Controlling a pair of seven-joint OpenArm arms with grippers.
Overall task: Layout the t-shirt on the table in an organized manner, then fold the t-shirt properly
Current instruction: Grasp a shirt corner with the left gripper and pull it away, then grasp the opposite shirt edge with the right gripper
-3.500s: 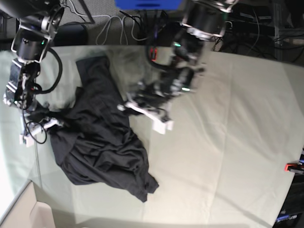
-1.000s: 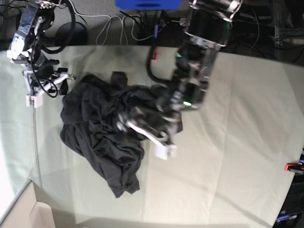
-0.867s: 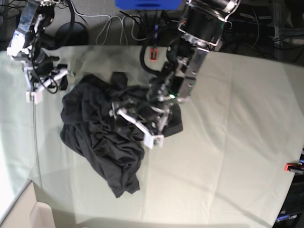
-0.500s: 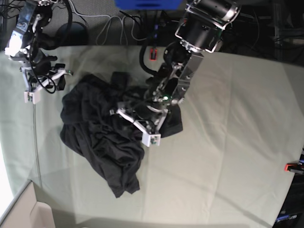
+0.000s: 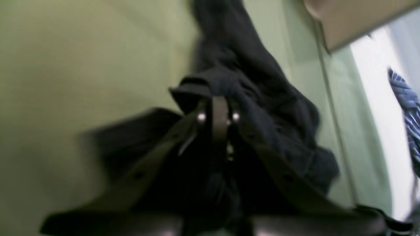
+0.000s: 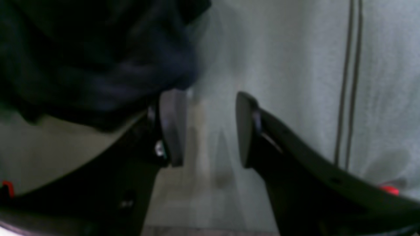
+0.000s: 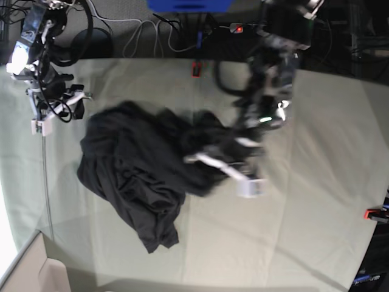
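Note:
The black t-shirt (image 7: 134, 164) lies crumpled on the left half of the table (image 7: 316, 121), with one part drawn out to the right. My left gripper (image 7: 213, 176) is shut on that drawn-out fold. In the left wrist view its jaws (image 5: 216, 98) are pinched together on dark t-shirt (image 5: 262, 108) fabric above the table (image 5: 82, 65). My right gripper (image 7: 61, 112) hangs at the table's far left, just beside the shirt's upper left edge. It is open (image 6: 207, 98) with only table (image 6: 295, 65) cloth between the fingers, and the t-shirt (image 6: 98, 65) bunches against the left finger.
A cardboard box (image 7: 24, 274) sits past the near left corner, also as the box (image 5: 354, 16) in the left wrist view. Red clamps mark the right edge (image 7: 372, 213) and the back edge (image 7: 196, 68). Cables (image 7: 146, 33) lie behind the table.
My left gripper has shut on the shirt and moved right, dragging a fold of it along. The right arm has also moved and has opened.

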